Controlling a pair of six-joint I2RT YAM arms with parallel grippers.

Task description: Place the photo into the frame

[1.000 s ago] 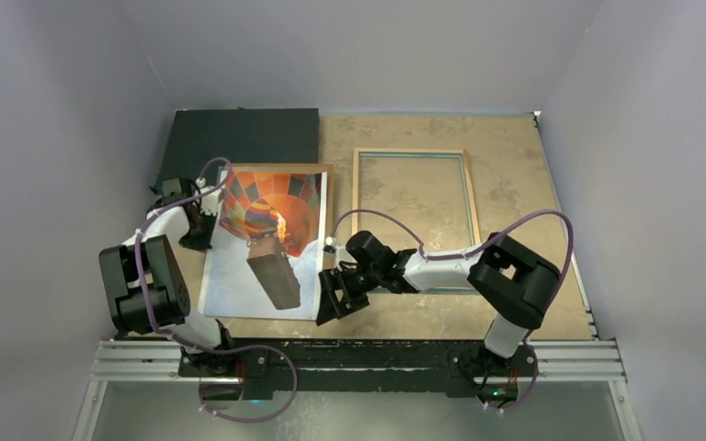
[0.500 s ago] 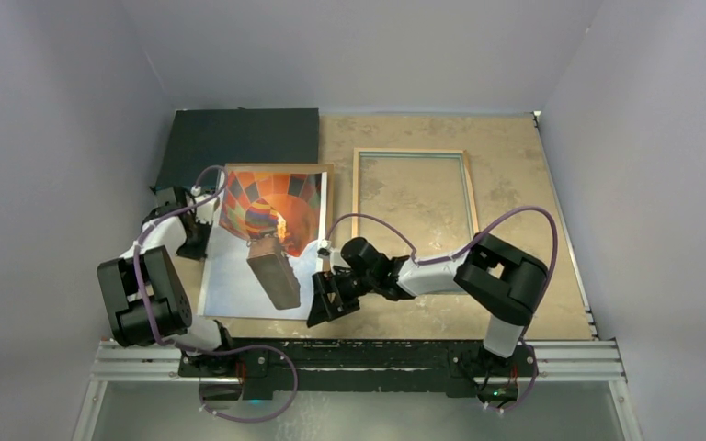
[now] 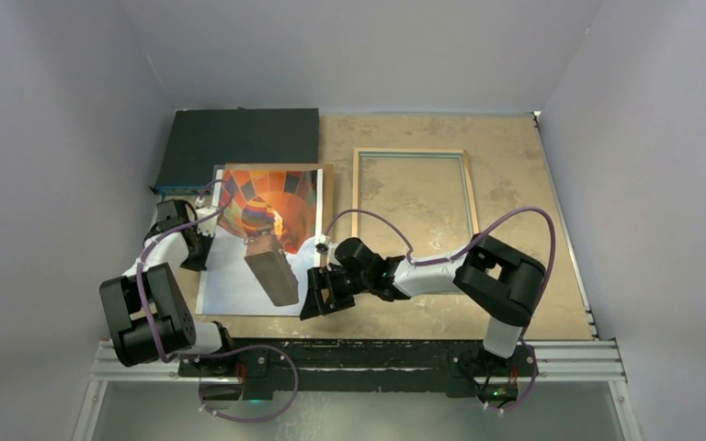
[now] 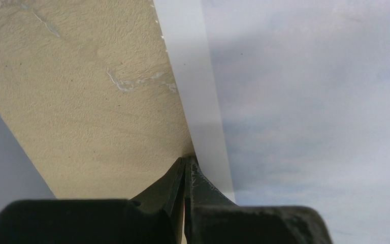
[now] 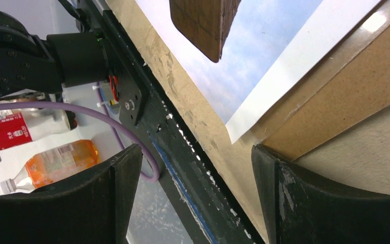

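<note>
Top external view: the photo (image 3: 262, 234), a hot-air balloon print, lies flat at 9 o'clock of the frame (image 3: 356, 193), apart from it.
Photo support: it rests on a brown backing board (image 3: 328, 197), which peeks out along the print's 12 and 3 o'clock edges.
Frame: a thin rectangle lying flat on the tan table (image 3: 515, 165), with bare tabletop showing through its opening.
Dark flat box (image 3: 239, 138): sits at 12 o'clock of the photo, against the back wall.
Left gripper (image 3: 193, 246): at the photo's 9 o'clock edge.
Left wrist view: the left gripper (image 4: 185, 163) is clenched, its tips meeting on the white border of the photo (image 4: 310, 101) and seeming to pinch that edge.
Right gripper (image 3: 317, 294): at the photo's 5 o'clock corner, low over the table.
Right wrist view: the right gripper (image 5: 195, 157) is spread wide and grasps nothing; the near corner of the photo (image 5: 264, 61) and the backing board (image 5: 335, 101) lie just ahead of its fingers.
Beyond the table edge: an orange drink bottle (image 5: 56, 160) lies at 8 o'clock in that view.
</note>
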